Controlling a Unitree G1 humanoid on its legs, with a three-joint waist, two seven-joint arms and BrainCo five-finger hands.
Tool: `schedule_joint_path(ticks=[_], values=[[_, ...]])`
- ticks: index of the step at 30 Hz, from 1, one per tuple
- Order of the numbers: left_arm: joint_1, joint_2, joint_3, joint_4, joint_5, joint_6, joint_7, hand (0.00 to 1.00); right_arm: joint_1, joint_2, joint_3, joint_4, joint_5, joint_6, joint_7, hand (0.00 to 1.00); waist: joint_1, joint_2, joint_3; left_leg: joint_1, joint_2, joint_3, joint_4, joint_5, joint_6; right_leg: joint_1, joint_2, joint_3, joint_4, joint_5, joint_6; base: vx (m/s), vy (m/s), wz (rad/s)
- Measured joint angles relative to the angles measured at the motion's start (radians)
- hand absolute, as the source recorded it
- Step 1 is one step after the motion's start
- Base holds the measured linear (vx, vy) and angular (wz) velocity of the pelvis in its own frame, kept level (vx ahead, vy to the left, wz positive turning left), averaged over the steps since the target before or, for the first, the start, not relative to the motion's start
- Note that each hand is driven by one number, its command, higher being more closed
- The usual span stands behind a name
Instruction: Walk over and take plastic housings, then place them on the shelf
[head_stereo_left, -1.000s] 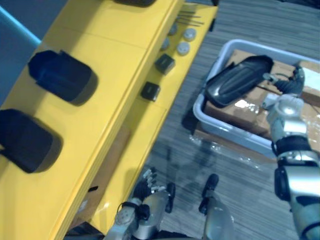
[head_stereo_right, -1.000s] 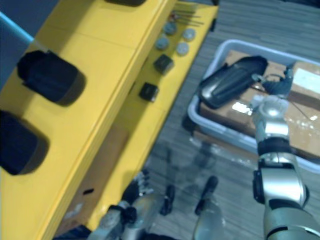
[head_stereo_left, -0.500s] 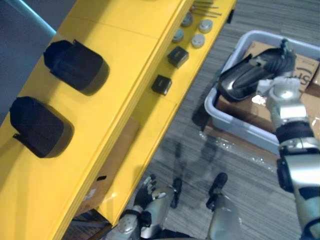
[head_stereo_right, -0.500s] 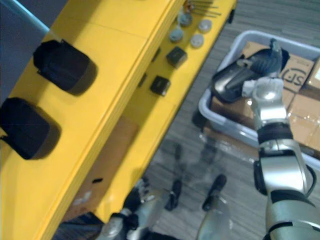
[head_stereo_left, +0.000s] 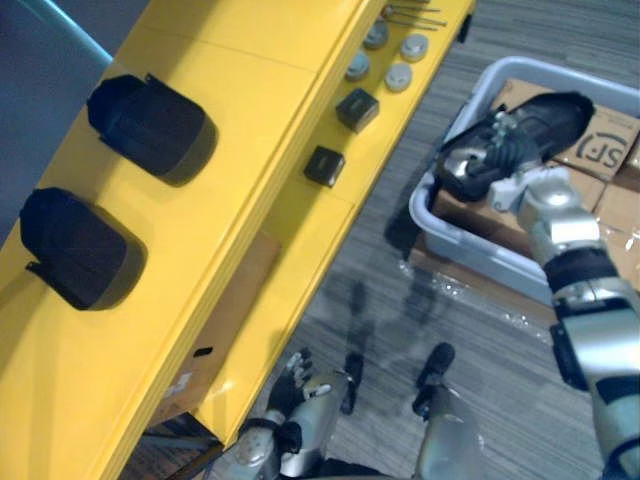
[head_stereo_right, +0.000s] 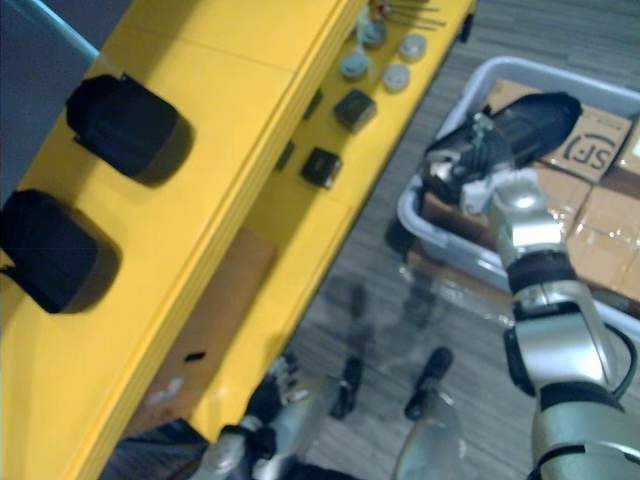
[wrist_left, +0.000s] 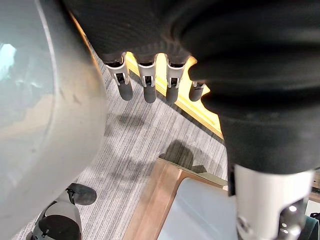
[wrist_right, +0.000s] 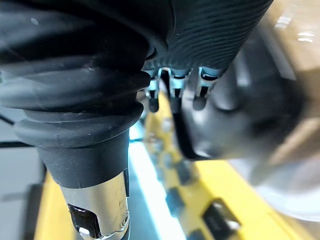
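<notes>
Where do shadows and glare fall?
Left eye view: two black plastic housings on the yellow shelf cast dark shadows; a pale sheen marks the black housing under the right hand. Left wrist view: shadows on the grey carpet.

Workshop; yellow shelf; grey bin

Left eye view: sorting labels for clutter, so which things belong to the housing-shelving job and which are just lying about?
Job: black plastic housing under right hand; two housings on yellow shelf; grey bin.
Lying about: small black blocks, grey discs, cardboard boxes.
</notes>
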Motion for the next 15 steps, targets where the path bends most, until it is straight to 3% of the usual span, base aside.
schedule_joint_path(ticks=[7,15], values=[[-0.001,0.001,0.001,0.000,-0.001,0.003,0.002,0.00,0.021,-0.006,0.006,0.016,-0.003,0.066,0.018,0.00,-0.002,0.001,0.000,0.002,0.005,0.003,0.001,0.000,0.000,0.000,0.005,0.002,0.000,0.000,-0.001,0.00,0.000,0.00],[-0.003,0.001,0.002,0.006,-0.008,0.006,0.003,0.00,0.021,-0.006,0.002,0.074,-0.023,0.091,-0.033,0.00,-0.002,0.001,-0.001,0.002,0.010,0.003,0.004,0.000,-0.001,0.000,0.009,0.002,0.003,-0.004,-0.007,0.00,0.000,0.00]])
